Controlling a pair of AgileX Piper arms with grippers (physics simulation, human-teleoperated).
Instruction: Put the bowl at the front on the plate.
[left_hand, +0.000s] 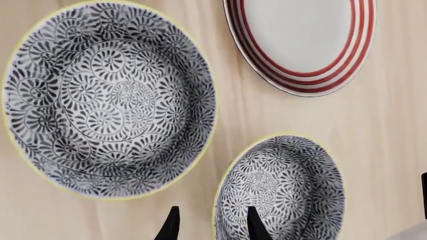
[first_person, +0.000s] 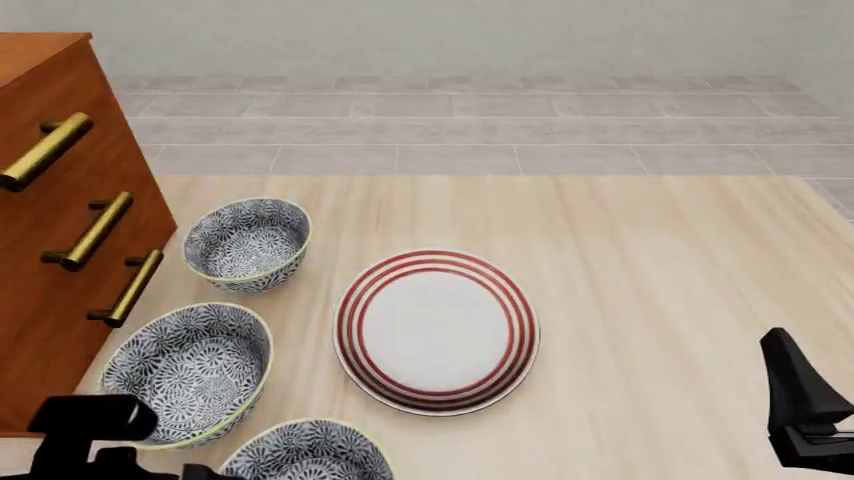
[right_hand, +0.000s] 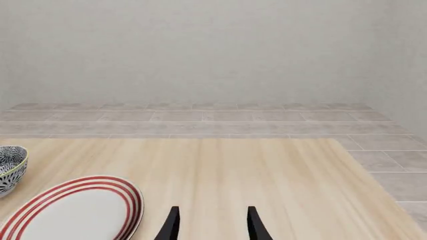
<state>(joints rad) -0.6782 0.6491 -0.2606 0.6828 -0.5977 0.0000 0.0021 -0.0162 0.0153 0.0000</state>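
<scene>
Light wooden table (first_person: 667, 300), pale grain. Orange-brown wooden drawer cabinet (first_person: 60, 230) at left edge, three brass bar handles (first_person: 100, 232). Two blue-floral bowls beside it: far bowl (first_person: 247, 243) upright, nearest upper handles; middle bowl (first_person: 190, 370) closer to camera, possibly touching cabinet side. Grey tiled floor (first_person: 467, 130) beyond table, plain pale wall (right_hand: 200, 50) behind.

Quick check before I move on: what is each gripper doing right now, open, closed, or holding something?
Left gripper: open, holding nothing.
Right gripper: open, holding nothing.
</scene>
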